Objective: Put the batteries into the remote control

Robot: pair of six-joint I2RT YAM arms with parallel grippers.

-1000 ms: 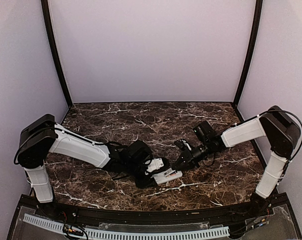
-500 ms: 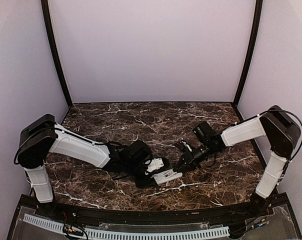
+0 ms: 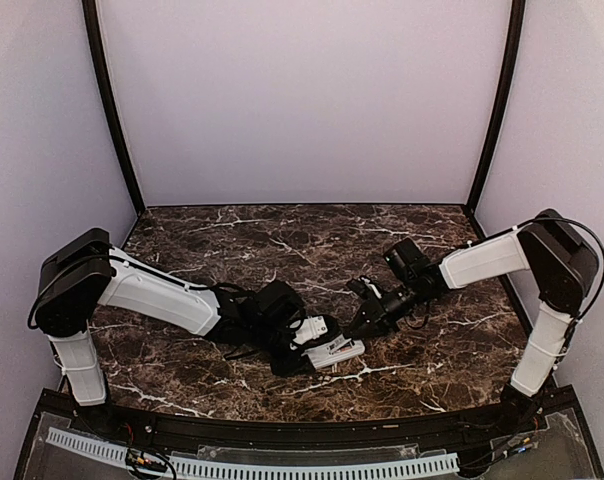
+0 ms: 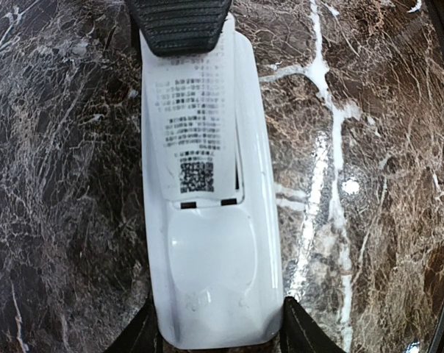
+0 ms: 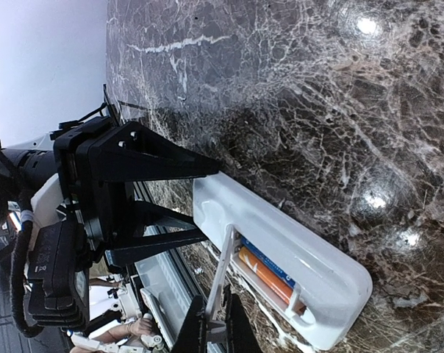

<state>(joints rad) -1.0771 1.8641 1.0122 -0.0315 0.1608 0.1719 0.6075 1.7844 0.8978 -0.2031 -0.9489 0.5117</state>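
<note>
The white remote control (image 4: 207, 250) lies back-up on the table, and my left gripper (image 4: 222, 334) is shut on its sides at one end. In the right wrist view its battery bay is open, with an orange battery (image 5: 266, 283) and a blue one (image 5: 270, 263) lying inside. My right gripper (image 5: 215, 298) is shut on the thin white battery cover (image 5: 223, 265), which stands tilted at the bay's edge. From the left wrist view the printed cover (image 4: 196, 125) lies over the bay under the right gripper's ribbed pad (image 4: 181, 26). In the top view, the remote (image 3: 339, 351) sits between both grippers.
The dark marble table (image 3: 282, 240) spreads behind and to both sides of the arms. Purple walls close off the back and sides. A grey slotted rail (image 3: 252, 465) runs along the near edge below the arm bases.
The right gripper has shifted slightly at the remote's end. The left arm and the remote have stayed put.
</note>
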